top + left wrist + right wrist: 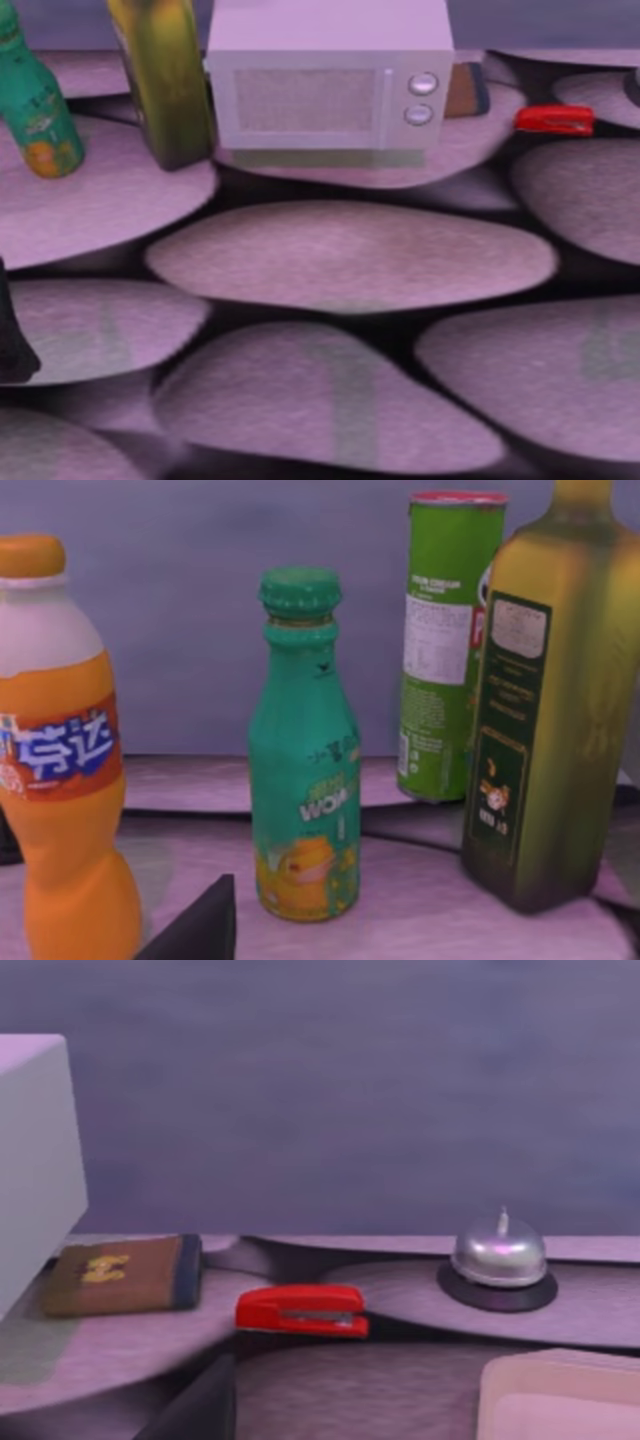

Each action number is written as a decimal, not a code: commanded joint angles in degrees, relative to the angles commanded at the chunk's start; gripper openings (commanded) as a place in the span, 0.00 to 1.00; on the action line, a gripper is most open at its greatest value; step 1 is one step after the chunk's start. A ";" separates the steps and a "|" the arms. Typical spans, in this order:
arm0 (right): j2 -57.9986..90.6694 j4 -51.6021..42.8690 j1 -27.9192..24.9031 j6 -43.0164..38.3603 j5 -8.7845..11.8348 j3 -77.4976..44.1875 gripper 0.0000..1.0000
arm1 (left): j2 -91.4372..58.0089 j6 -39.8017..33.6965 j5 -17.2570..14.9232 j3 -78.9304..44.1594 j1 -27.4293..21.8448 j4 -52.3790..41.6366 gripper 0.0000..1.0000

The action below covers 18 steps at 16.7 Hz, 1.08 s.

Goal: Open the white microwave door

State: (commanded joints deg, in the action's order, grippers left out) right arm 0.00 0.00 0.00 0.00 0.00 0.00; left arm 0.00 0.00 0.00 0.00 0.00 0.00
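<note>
Left hand (12, 345) at left edge, microwave door (305, 100) shut, teal bottle (305, 770) ("WOW" label)

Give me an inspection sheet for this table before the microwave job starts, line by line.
Surface: table with a pattern of purple-grey pebble shapes.
Job's things: white microwave at the far middle; microwave door shut, flush with the front, knob panel at its right.
Clutter: teal bottle and olive oil bottle left of the microwave; orange soda bottle and green can in the left wrist view; red stapler, brown wallet-like item and silver bell at the right.
End effectors: left arm only a dark shape at the left edge; right one not seen from above.
Cables: nothing seen.
Surroundings: plain purple-grey backdrop.
</note>
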 joint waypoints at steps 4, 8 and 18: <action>0.00 0.00 0.00 0.00 0.00 0.00 1.00 | -1.66 -0.38 0.89 -1.62 -1.03 -0.25 1.00; 0.00 0.00 0.00 0.00 0.00 0.00 1.00 | -12.28 -2.72 5.87 -10.64 -6.57 -1.40 1.00; 0.00 0.00 0.00 0.00 0.00 0.00 1.00 | -70.16 -16.04 26.63 -53.10 -29.89 -2.26 1.00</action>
State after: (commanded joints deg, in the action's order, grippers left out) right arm 0.00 0.00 0.00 0.00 0.00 0.00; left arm -70.16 -16.04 26.63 -53.10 -29.89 -2.26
